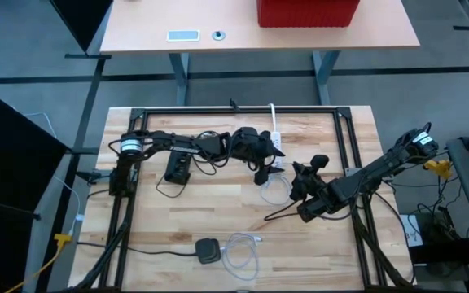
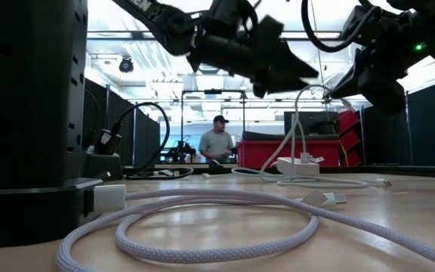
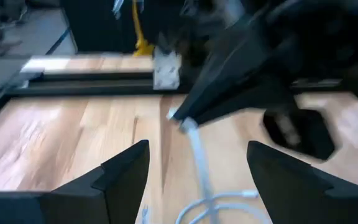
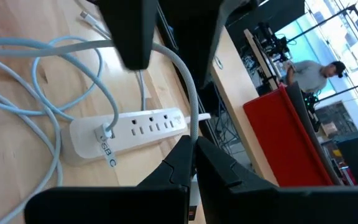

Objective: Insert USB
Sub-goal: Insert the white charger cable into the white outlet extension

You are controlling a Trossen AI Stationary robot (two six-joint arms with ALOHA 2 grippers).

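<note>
**Cable pinched above the strip, left fingers spread**

We work on the bench [image 1: 177, 228], both arms reaching over its far half. The power strip [image 4: 129, 127] lies near the far edge, ports up, so a plug can come down into it. Our right gripper [image 4: 194, 149] hangs over it, shut on the cable [image 4: 188, 93], presumably to steer the USB end; a plug already appears seated at the strip's end. Our left gripper [image 3: 197, 165] hovers just beside, fingers apart, holding nothing. A spare cable coil [image 1: 238, 248] lies by the near edge.
</note>
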